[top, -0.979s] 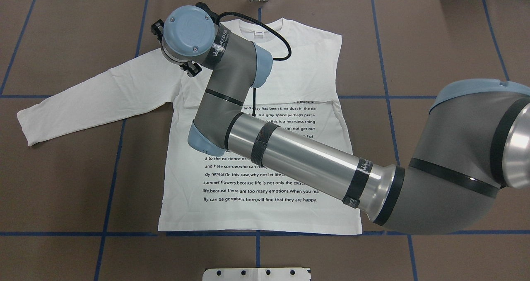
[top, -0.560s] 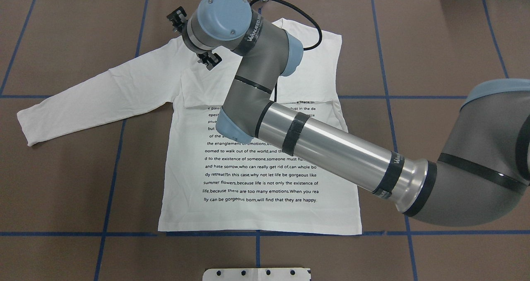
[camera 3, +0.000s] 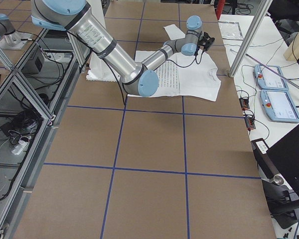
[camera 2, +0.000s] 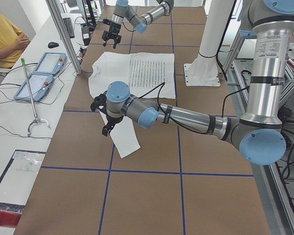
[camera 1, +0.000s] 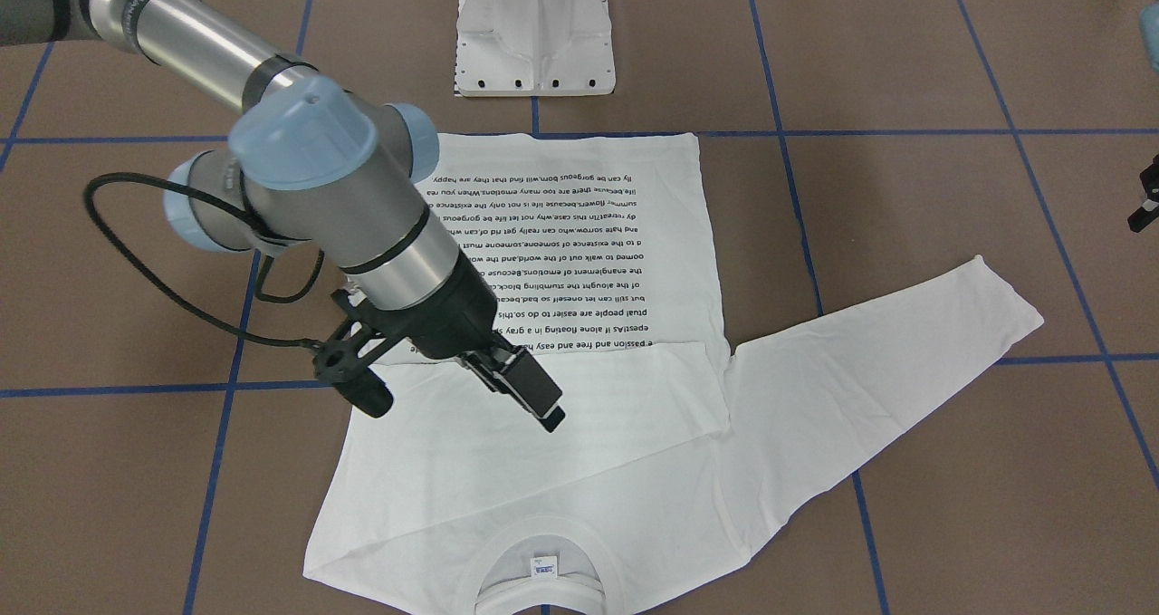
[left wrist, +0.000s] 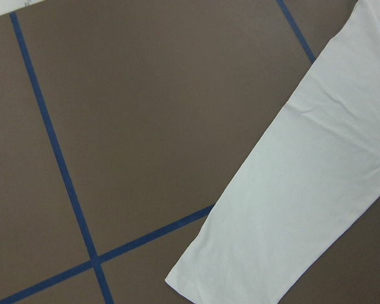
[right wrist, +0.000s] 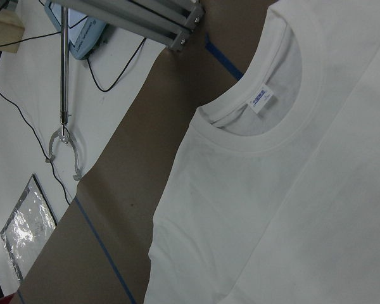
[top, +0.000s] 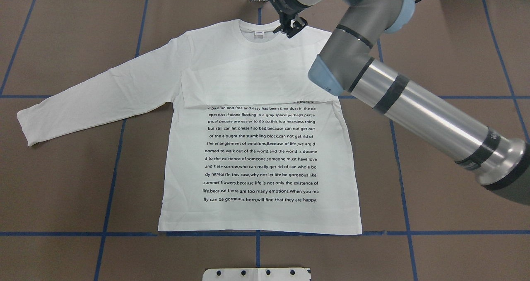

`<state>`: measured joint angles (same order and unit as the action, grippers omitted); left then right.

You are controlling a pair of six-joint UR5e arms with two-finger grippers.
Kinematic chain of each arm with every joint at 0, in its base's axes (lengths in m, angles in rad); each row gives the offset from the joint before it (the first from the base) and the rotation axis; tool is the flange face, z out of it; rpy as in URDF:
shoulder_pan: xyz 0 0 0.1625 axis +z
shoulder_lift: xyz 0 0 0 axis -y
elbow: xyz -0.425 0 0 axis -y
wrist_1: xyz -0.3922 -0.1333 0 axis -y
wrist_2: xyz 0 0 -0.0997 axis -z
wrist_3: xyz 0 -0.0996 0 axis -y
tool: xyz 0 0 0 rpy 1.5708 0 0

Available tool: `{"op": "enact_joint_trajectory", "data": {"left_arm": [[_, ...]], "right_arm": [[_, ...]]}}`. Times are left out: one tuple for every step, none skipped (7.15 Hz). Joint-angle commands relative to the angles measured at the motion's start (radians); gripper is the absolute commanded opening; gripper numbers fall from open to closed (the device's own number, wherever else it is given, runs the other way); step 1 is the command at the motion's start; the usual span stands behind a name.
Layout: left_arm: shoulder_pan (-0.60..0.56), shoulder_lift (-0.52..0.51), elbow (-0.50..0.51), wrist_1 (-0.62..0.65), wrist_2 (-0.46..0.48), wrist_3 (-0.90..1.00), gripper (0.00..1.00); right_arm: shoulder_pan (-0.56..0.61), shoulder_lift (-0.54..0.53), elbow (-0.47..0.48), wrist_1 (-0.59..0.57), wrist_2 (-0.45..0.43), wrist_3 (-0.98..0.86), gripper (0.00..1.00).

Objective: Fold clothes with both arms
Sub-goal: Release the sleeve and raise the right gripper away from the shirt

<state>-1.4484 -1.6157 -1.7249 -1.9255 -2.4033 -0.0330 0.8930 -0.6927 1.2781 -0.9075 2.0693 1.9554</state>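
Note:
The white long-sleeved shirt (top: 256,157) lies flat, text side up, with its collar (top: 256,34) at the far edge. One sleeve is folded across the chest (top: 248,86). The other sleeve (top: 99,94) stretches out to the left. My right gripper (top: 292,26) hovers just right of the collar, open and empty; it also shows in the front view (camera 1: 543,411) above the folded sleeve (camera 1: 634,389). My left gripper (camera 1: 1148,200) is beyond the sleeve's cuff (left wrist: 291,209). It is open.
The white metal pedestal (top: 256,274) stands at the near edge, just below the hem. Blue tape lines (top: 112,148) cross the brown table. Beyond the far edge are a frame post, teach pendants (camera 2: 39,73) and a seated person (camera 2: 2,34).
My right arm has swung from over the shirt's left shoulder rightward along the far edge to the collar, uncovering the text. The shirt has not moved.

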Motion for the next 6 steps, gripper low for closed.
{"op": "enact_joint_trajectory", "data": {"left_arm": [[0.005,-0.006,0.130,-0.045,0.001,0.004,1.00],[0.026,-0.025,0.250,-0.116,0.001,0.001,1.00],[0.028,-0.071,0.352,-0.144,0.000,-0.040,1.00],[0.048,-0.154,0.449,-0.145,-0.006,-0.179,0.94],[0.096,-0.159,0.473,-0.144,-0.005,-0.227,0.91],[0.147,-0.156,0.510,-0.144,-0.002,-0.228,0.88]], "right_arm": [[0.156,-0.214,0.128,0.001,0.226,-0.188,1.00],[0.193,-0.329,0.182,0.001,0.239,-0.298,1.00],[0.217,-0.403,0.214,0.001,0.242,-0.350,1.00],[0.242,-0.448,0.221,0.004,0.245,-0.381,1.00],[0.244,-0.488,0.234,0.005,0.247,-0.409,1.00],[0.244,-0.519,0.257,0.007,0.247,-0.420,1.00]]}}
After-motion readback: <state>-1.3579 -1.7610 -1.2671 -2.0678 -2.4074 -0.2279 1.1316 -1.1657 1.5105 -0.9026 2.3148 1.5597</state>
